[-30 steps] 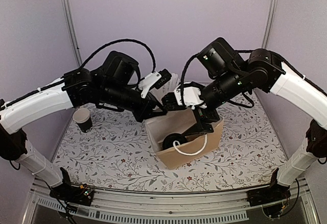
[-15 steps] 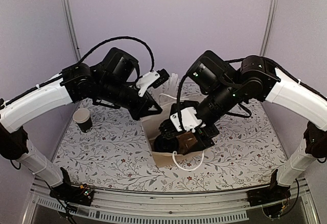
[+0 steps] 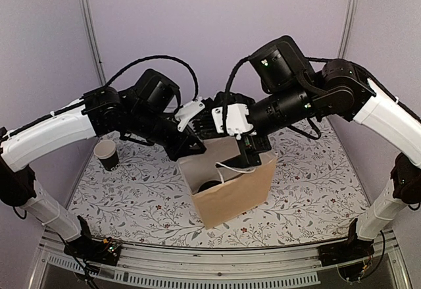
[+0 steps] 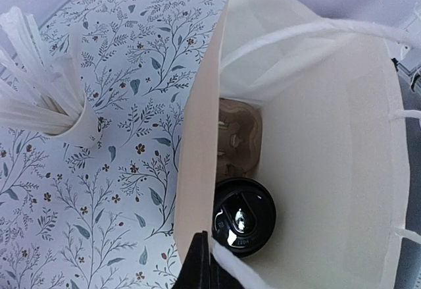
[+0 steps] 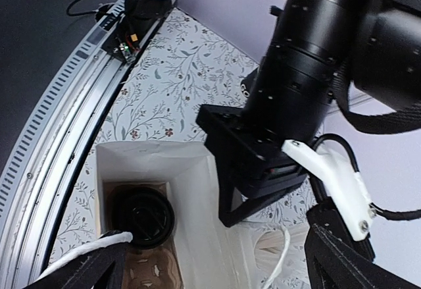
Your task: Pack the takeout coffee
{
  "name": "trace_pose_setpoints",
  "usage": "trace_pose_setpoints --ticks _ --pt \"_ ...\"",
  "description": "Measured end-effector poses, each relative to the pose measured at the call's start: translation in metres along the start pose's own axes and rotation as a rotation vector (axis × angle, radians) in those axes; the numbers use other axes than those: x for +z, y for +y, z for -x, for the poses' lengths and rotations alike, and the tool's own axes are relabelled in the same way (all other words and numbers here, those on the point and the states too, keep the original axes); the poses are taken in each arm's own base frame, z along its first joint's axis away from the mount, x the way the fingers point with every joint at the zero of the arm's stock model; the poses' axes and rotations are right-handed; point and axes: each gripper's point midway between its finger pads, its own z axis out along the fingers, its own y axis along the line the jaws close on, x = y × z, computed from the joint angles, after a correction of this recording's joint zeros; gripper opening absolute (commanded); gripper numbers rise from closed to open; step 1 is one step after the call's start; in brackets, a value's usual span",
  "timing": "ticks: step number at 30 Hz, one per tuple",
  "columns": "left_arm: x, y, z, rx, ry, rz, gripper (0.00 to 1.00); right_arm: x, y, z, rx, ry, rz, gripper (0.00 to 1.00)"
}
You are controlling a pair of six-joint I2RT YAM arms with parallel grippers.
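The black lidded coffee cup [image 4: 243, 216] stands at the bottom of the brown paper bag [image 3: 230, 190], in the brown pulp carrier [image 4: 240, 137]. It also shows in the right wrist view [image 5: 141, 216]. The bag stands upright in the middle of the table. My left gripper [image 4: 200, 262] is shut on the bag's far left rim beside a white handle cord [image 4: 230, 269]. My right gripper [image 5: 217, 249] is open above the bag's mouth, with the other white handle cord [image 5: 85, 253] lying across one finger.
A white cup of paper-wrapped straws [image 4: 46, 98] stands on the floral tablecloth behind the bag. An open dark paper cup [image 3: 106, 154] stands at the table's left edge. The metal frame rail [image 3: 217, 262] runs along the front.
The bag went from lying tilted and open to standing upright. The right gripper dipped into the bag, then rose to its top. The left gripper stayed on the rim.
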Motion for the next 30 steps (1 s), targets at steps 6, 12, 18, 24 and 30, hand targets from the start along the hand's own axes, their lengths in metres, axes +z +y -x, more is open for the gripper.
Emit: trace_pose_setpoints --ticks 6,12,18,24,30 --pt "-0.012 0.003 0.003 0.012 -0.026 0.028 0.0 -0.01 -0.03 -0.004 0.004 0.034 -0.126 0.99" --pt "-0.026 0.014 -0.001 0.041 -0.023 0.106 0.0 -0.026 -0.062 -0.033 0.055 0.096 -0.227 0.99" --pt "-0.031 0.024 -0.008 0.059 0.006 0.167 0.0 -0.042 -0.054 -0.07 0.067 0.175 -0.242 0.99" --pt "-0.034 0.028 -0.016 0.088 0.039 0.226 0.0 -0.041 -0.052 -0.112 0.134 0.235 -0.216 0.99" --pt "-0.04 0.015 -0.022 0.157 0.058 0.286 0.0 -0.072 -0.069 -0.181 0.289 0.323 -0.291 0.99"
